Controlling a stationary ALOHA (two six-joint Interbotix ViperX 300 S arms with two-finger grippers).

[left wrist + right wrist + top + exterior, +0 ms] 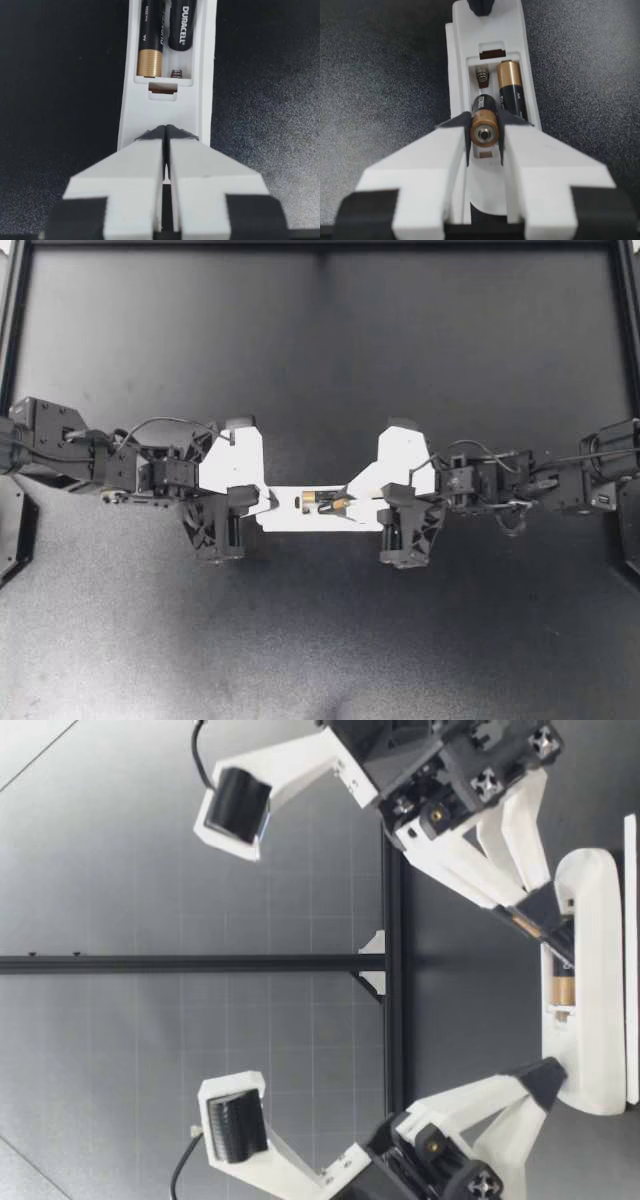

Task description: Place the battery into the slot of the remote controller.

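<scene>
My left gripper (264, 502) comes in from the left and my right gripper (346, 502) from the right, meeting over the white remote controller (300, 515), which lies crosswise, back up, near the middle of the dark table (320, 360). In the left wrist view my left gripper (166, 134) has its 2 fingers drawn together with only a hairline gap between them and nothing held; their dark tips rest on top of the remote controller (165, 107) at its left end, just short of the open slot. The low view shows the same: my left gripper (545, 1080) bears down on one end of the remote controller (592, 1020) while my right gripper (548, 928) reaches down at the other side of the slot. In the right wrist view my right gripper (485, 131) is clamped on the battery (484, 106), 1 finger on each side of its gold end. That battery is tilted, its black end down in the slot (481, 90) and pointing at the spring (481, 75) without touching it, its gold end raised above the remote. Just beside it a second battery (512, 90) lies flat and fully seated in the slot's other bay, gold end toward the left.
</scene>
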